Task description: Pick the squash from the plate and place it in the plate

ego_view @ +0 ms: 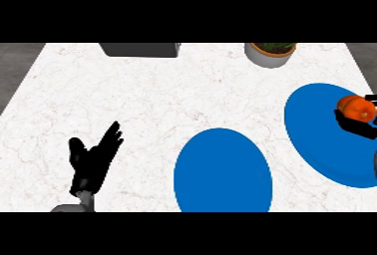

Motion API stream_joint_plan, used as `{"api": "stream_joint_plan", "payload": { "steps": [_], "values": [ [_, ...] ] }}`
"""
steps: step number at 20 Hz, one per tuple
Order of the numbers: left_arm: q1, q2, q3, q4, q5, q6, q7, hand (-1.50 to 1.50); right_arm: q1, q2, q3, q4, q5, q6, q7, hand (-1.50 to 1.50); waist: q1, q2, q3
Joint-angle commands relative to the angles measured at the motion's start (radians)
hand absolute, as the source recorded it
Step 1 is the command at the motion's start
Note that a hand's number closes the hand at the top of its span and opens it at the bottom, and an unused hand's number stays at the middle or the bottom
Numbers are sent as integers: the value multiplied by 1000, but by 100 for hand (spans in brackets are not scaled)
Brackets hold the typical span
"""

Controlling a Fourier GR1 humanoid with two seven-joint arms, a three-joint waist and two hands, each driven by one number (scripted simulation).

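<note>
An orange squash [355, 108] shows at the right edge, over the far part of the right blue plate [313, 132]. My right hand [352, 124] comes in from the right edge, its black fingers curled round the squash below and behind it; much of the hand is cut off by the edge. I cannot tell whether the squash still touches the plate. A second blue plate [223, 172] lies at the centre front with nothing on it. My left hand [92, 158] rests open at the lower left, fingers up, far from both plates.
A grey pot with a green plant [271, 53] stands at the back, right of centre. A dark grey box [140, 49] sits at the back edge left of it. The white marble counter [117, 94] spreads between them and the plates.
</note>
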State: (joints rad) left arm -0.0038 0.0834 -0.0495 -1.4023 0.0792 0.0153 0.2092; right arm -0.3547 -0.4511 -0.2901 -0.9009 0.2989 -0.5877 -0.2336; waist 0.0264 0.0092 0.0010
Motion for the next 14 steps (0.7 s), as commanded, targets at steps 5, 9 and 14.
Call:
{"api": "stream_joint_plan", "payload": {
  "steps": [5,9,14],
  "values": [
    [9,3,1,-20,7,-12,3,0,-183,-75,29,421,48,185,-57,-150,22,6,3],
    [-36,-24,-12,8,-10,11,20,0,-233,-70,-55,501,-42,255,-245,-150,13,8,4],
    [49,-1,-16,-36,0,-20,-4,0,-238,-81,-203,486,-196,315,-413,-150,15,5,6]
  ]
}}
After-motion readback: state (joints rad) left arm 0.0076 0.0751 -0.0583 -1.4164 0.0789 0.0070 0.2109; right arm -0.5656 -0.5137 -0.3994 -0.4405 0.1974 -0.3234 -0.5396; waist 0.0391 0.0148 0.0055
